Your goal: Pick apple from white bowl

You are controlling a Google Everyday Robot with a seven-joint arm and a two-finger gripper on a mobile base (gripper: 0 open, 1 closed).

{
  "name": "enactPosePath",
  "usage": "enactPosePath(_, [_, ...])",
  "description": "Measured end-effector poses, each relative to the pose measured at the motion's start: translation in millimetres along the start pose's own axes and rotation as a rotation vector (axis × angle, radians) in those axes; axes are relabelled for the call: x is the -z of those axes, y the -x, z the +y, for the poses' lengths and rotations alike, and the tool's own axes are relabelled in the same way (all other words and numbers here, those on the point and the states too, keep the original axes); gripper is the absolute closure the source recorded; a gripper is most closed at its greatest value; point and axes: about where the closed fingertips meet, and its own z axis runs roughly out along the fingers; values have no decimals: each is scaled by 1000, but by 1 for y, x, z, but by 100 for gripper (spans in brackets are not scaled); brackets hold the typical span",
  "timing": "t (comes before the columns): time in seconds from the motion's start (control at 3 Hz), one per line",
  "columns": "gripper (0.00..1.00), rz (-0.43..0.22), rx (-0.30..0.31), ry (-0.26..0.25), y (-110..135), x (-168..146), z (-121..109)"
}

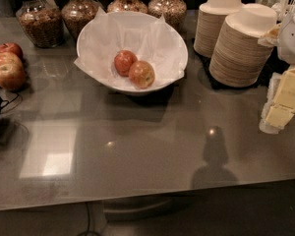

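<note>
The white bowl, lined with crumpled white paper, stands at the back middle of the grey counter. Two apples lie in it side by side. The apple, red-orange with paler yellowish patches, is the nearer right one. A darker, evenly red apple touches it on the left. My gripper, cream-yellow under a white arm part, is at the right edge of the view. It is well to the right of the bowl, above the counter, and holds nothing that I can see.
Several red-yellow apples sit at the left edge. Glass jars of nuts line the back. Two stacks of beige paper bowls stand right of the white bowl, close to my gripper. A black cable lies at the left.
</note>
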Motion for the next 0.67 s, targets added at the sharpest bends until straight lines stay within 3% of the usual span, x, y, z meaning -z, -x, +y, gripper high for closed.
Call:
enactPosePath(0.33, [0,-19,6,-13,6,1,-2])
enactPosePath(0.67, [0,-88,50,-65,37,4,-15])
